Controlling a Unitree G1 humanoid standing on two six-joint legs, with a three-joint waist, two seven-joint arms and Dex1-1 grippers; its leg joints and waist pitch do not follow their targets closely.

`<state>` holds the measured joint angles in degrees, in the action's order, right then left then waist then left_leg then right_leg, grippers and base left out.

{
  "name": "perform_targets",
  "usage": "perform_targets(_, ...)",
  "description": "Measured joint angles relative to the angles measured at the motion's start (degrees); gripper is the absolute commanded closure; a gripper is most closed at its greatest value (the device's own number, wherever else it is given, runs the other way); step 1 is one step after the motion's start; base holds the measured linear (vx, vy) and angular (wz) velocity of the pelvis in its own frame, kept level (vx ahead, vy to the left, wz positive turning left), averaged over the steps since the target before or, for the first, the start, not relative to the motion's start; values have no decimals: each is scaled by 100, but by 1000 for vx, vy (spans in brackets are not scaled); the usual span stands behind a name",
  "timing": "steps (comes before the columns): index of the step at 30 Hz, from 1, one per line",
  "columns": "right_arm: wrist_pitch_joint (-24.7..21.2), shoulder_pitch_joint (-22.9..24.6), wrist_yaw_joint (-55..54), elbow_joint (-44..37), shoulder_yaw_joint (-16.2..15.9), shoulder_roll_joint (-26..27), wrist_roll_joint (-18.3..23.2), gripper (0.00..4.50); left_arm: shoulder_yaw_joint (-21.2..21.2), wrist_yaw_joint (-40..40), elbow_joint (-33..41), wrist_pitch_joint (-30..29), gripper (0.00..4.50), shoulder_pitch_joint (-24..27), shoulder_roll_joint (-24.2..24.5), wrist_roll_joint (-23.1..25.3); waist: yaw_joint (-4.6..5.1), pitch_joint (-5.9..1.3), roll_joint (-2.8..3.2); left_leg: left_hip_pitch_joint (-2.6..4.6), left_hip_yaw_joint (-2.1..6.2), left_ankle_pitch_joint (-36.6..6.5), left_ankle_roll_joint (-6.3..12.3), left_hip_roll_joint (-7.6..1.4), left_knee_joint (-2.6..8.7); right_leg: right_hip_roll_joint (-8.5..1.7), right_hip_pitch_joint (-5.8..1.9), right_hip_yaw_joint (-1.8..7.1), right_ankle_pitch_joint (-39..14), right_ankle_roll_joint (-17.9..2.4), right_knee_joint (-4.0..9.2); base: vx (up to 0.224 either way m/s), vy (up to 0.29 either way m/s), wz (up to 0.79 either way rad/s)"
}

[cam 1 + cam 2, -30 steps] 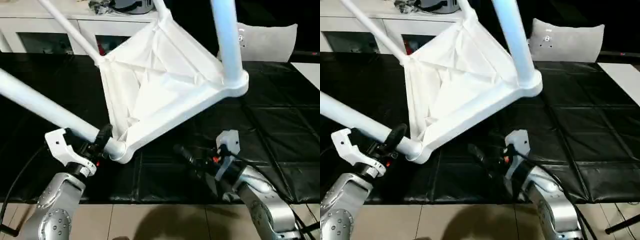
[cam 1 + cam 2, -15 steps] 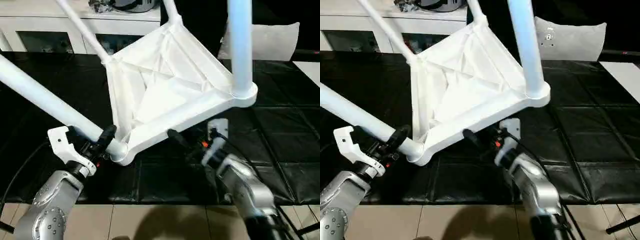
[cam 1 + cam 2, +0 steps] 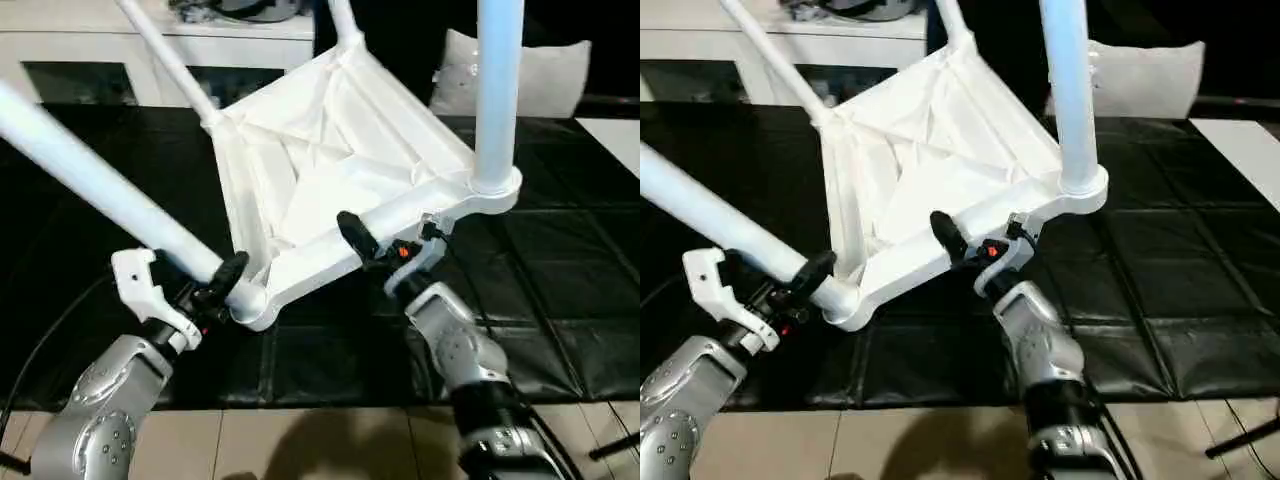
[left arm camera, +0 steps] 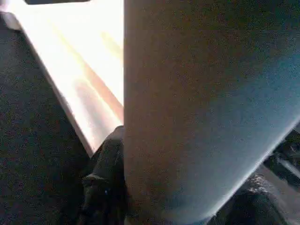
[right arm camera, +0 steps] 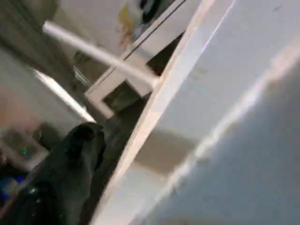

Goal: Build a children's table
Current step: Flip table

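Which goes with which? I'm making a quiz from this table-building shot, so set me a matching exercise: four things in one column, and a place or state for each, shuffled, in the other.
Things:
1. left gripper
2. right gripper
3. tabletop
4. black mat

Places or states:
A. spread flat under the work
B. closed on a table leg close to its corner socket
C. tilted up, ribbed underside facing the camera
D. open, one finger lying on the tabletop's near rim

Pairs: 1-B, 2-D, 3-C, 4-A
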<state>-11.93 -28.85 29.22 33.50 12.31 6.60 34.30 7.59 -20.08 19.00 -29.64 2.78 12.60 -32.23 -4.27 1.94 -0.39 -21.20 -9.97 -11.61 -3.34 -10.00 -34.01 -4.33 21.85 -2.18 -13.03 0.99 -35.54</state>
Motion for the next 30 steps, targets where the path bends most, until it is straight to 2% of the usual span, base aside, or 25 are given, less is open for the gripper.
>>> perform_targets(3,-51,-179,-70,284,240,40,213,60,-170,-109,88,104,253,51,107,126,67,20,-31,-3,-1,2,0,-1,0,1,9,-2,-10,-17,-16,0,0,0)
perform_targets(4,-88,-204,-70,318,297,56,248,77,-188,-169,105,137,253,67,149,185,79,23,-37,-5,-1,2,0,-2,0,1,12,-4,-12,-21,-20,0,0,0)
perform_targets(6,-187,-223,-80,356,387,49,354,82,-236,-293,111,186,253,76,193,250,87,25,-39,-8,-1,3,3,-4,0,2,17,-5,-16,-27,-24,0,0,0)
perform_targets(7,-227,-223,-79,359,420,44,383,101,-261,-335,107,234,253,91,204,276,87,25,-38,-10,-1,14,21,-4,0,2,19,-6,-18,-29,-26,0,0,0)
perform_targets(11,-306,-224,-74,360,487,9,414,129,-349,-442,87,399,253,146,249,378,83,26,-38,-9,-1,22,35,-5,0,2,20,-7,-19,-32,-29,0,0,0)
perform_targets(13,-296,-228,-50,368,526,11,416,129,-384,-475,55,479,253,160,257,395,78,26,-39,-9,-1,24,37,-5,0,2,19,-7,-19,-32,-31,0,0,0)
perform_targets(14,-283,-236,-39,394,533,11,416,150,-393,-475,54,489,253,164,261,397,79,26,-39,-9,-1,25,37,-5,0,2,19,-7,-19,-32,-33,0,0,0)
perform_targets(17,-220,-248,-35,486,542,5,416,175,-398,-474,68,489,253,173,266,425,79,26,-39,-7,-1,22,30,-5,0,2,19,-7,-19,-32,-38,0,0,0)
perform_targets(25,-222,-250,-35,511,648,47,440,221,-448,-470,80,537,253,176,271,589,72,26,-40,-7,-2,29,40,-5,-1,2,19,-8,-19,-33,-39,0,0,0)
perform_targets(26,-221,-251,-35,510,660,54,445,225,-462,-464,77,545,198,173,272,613,72,26,-40,-7,-2,29,40,-5,-1,2,19,-8,-19,-33,-39,0,0,0)
perform_targets(29,-219,-270,-38,511,679,83,445,227,-536,-451,-20,493,185,189,263,632,82,28,-39,-8,-3,29,41,-5,-2,2,21,-7,-19,-32,-40,0,0,0)
perform_targets(30,-214,-284,-38,511,690,100,447,227,-599,-447,-146,447,165,264,262,680,92,35,-48,-12,-3,30,41,-5,-2,2,26,-6,-19,-33,-43,0,0,0)
